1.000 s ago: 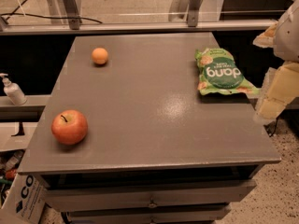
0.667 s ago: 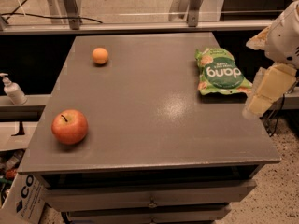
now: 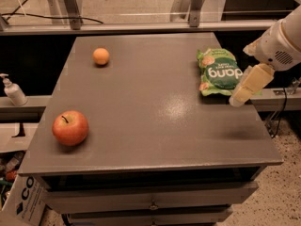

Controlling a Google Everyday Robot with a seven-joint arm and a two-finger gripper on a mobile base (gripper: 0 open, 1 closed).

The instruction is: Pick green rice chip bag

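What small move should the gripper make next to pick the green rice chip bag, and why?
Probably a short shift toward the middle of the green rice chip bag before it lowers. The gripper hangs by the bag's outer corner, near the side edge of the table, so it is off-centre. The bag lies flat and is not yet held.

White "dang" lettering, upside down in this view, stands on the green rice chip bag (image 3: pixel 218 72) at far right, just left of the gripper (image 3: pixel 239 98). Black "CO" marks a box (image 3: pixel 23 202) at near left.
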